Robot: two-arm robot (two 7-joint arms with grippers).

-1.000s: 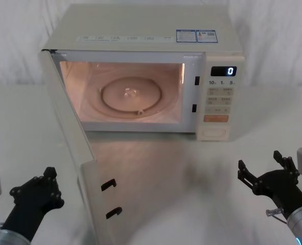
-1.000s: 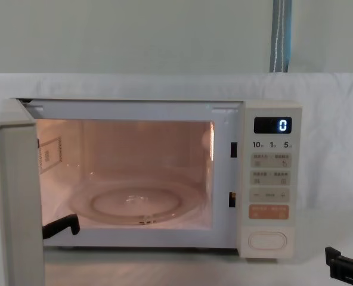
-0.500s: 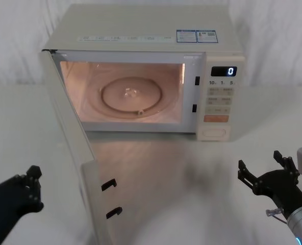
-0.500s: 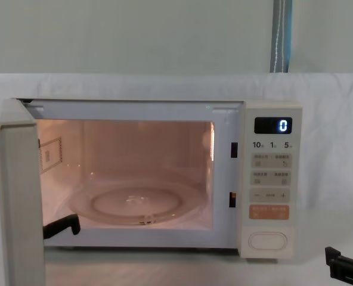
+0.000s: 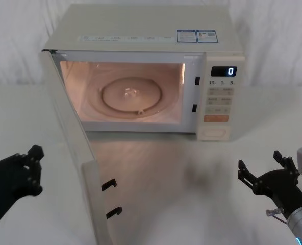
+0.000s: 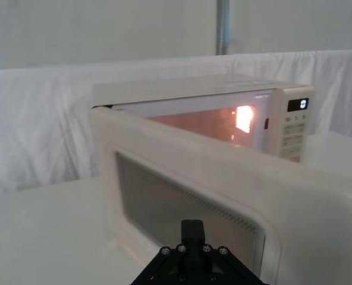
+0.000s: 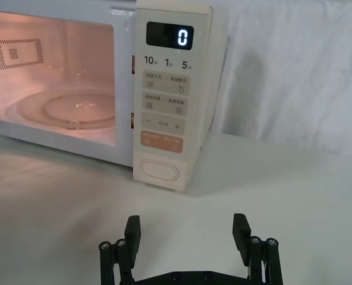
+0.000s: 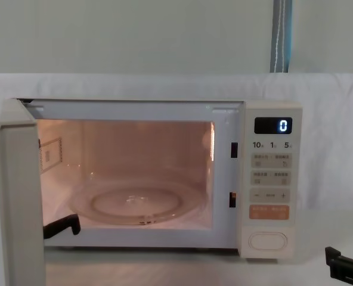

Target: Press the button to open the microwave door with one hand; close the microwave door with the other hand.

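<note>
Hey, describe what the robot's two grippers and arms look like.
Both are alike: the left gripper and right gripper are black claws with small screws at the knuckles. The right gripper sits on a silver-grey arm with a thin cable and a blue light near the wrist.

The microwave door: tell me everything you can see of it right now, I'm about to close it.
The microwave door is a cream-white panel, plastic by its look, with a dark glass window in a raised frame. It stands swung wide open, hinged at the oven's left front corner, its free edge toward the robot. Two black latch hooks stick out of that edge. Nothing touches it: the left gripper hovers to its left, outside the panel, and the right gripper sits far off to the right.
</note>
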